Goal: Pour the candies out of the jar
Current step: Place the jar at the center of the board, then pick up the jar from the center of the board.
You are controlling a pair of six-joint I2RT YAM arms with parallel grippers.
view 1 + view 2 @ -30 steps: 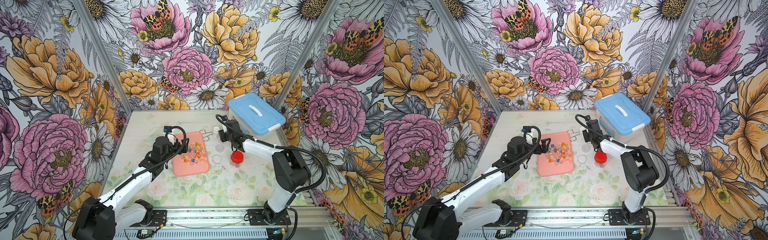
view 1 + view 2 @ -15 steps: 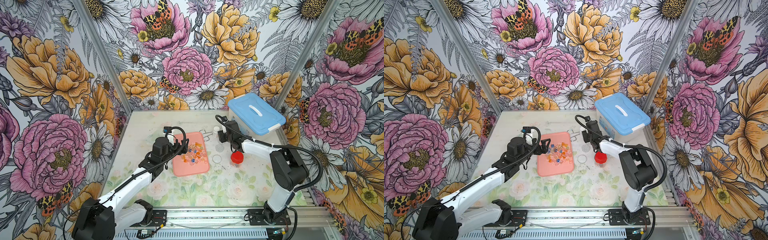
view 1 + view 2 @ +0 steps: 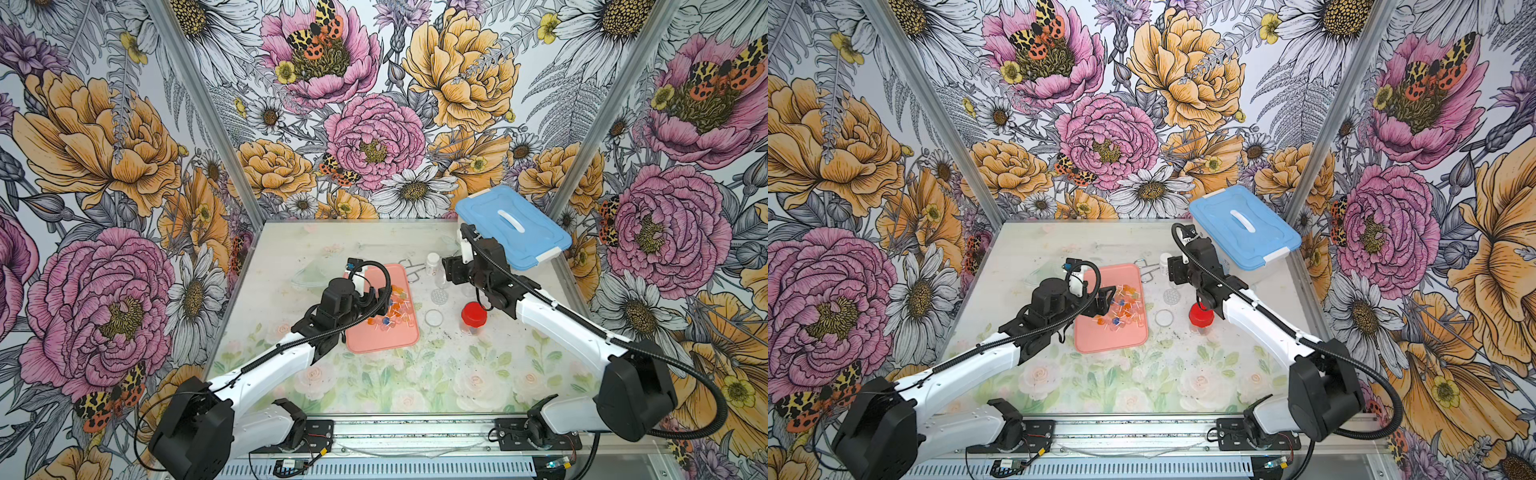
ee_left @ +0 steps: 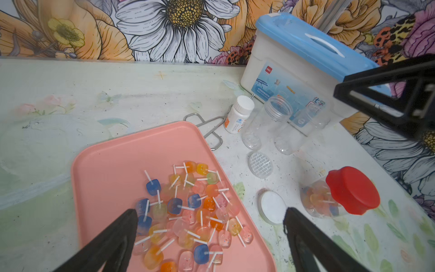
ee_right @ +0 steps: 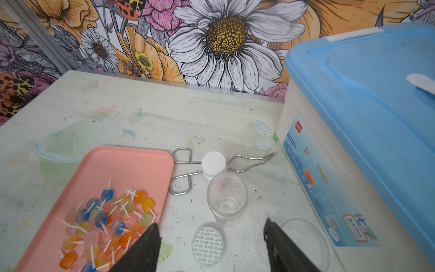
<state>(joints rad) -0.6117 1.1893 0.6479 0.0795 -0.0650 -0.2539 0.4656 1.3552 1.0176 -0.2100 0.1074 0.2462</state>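
Bright, even light from above; shadows soft, faint. Top views sharp. Wrist views bow at edges; close-up left gripper (image 4: 210,212) fingers (image 4: 113,240) slightly blurred.

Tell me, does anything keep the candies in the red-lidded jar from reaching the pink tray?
Yes. The red lid closes the jar, shutting its candies in. Between jar and pink tray lies a loose white lid, flat on the table.

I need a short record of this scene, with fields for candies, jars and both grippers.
candies: spread on the pink tray
red-lidded jar: closed, candies inside, apart from the pink tray
empty jars: two, without lids, near the blue-lidded box
left gripper: open, over the pink tray
right gripper: open, holding nothing
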